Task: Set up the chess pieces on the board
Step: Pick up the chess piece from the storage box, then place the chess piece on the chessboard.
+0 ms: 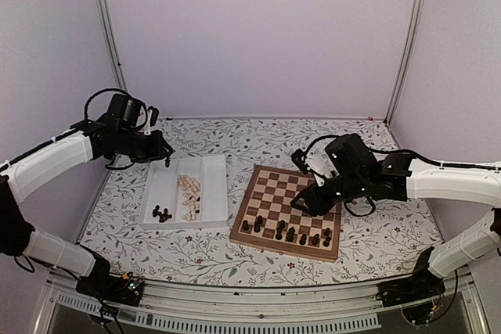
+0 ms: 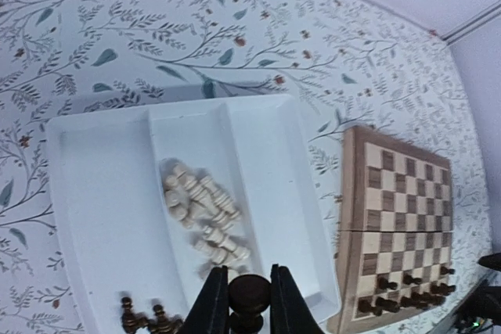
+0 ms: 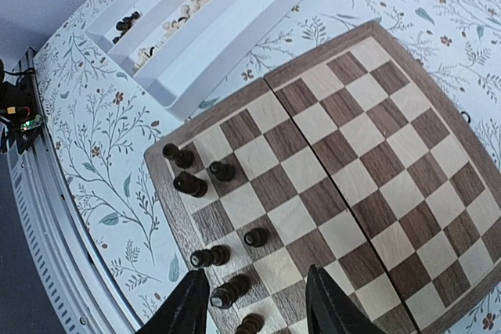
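Some dark pieces (image 1: 290,234) stand at the board's (image 1: 286,209) 6 o'clock edge; pale pieces (image 1: 189,195) lie in the tray (image 1: 213,171). The left end effector (image 2: 249,307) pinches another dark piece (image 2: 249,293); the right end effector (image 3: 254,303) is half-open, empty.

White compartment tray (image 1: 213,185), leaf-patterned tablecloth (image 1: 274,138), pale lilac walls (image 1: 258,29)

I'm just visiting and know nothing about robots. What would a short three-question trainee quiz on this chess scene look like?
1. True or false: the left gripper is shut on a dark chess piece.
2. Short answer: the dark pieces standing on the board sit along which edge, nearest the arm bases or farthest?
3. Pick one: the pale pieces lie (a) on the board, (b) in the white tray, (c) in the left gripper.
Key: 1 true; 2 nearest the arm bases; 3 b.
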{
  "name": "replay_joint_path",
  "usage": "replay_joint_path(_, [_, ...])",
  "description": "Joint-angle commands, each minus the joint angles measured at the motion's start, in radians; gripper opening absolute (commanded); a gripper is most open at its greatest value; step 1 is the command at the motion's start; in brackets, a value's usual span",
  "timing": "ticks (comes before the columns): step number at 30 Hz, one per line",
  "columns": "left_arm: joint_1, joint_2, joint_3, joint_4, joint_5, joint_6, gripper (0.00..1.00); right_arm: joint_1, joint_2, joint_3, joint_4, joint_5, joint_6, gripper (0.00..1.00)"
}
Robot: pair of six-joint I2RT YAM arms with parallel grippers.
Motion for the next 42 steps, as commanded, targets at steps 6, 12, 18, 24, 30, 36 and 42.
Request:
replay_joint_path(6, [-0.167, -0.142, -0.234, 0.658, 0.116, -0.367, 0.0, -0.002, 0.036, 0.059, 0.432, 0.146, 0.022, 0.47])
replay_joint_path(12, [-0.295, -0.076, -0.229, 0.837, 0.091, -0.44, 0.0, 0.014, 0.119, 0.162, 0.573, 0.063, -0.019, 0.48])
replay_joint_path(18, [-0.38, -0.011, -0.195, 0.916, 0.074, -0.456, 0.0, 0.053, 0.252, 0.269, 0.555, -0.015, -0.035, 0.5])
replay_joint_path(24, [-0.413, 0.059, -0.152, 0.957, 0.117, -0.464, 0.0, 0.063, 0.319, 0.321, 0.542, -0.06, -0.046, 0.52])
replay_joint_path(30, [-0.436, 0.099, -0.113, 0.957, 0.143, -0.459, 0.0, 0.064, 0.33, 0.326, 0.539, -0.036, -0.043, 0.51])
replay_joint_path(36, [-0.452, 0.111, -0.109, 0.956, 0.147, -0.462, 0.0, 0.064, 0.328, 0.326, 0.536, 0.03, -0.04, 0.43])
replay_joint_path(42, [-0.462, 0.122, -0.102, 0.947, 0.151, -0.462, 0.0, 0.057, 0.32, 0.32, 0.54, 0.077, -0.025, 0.22])
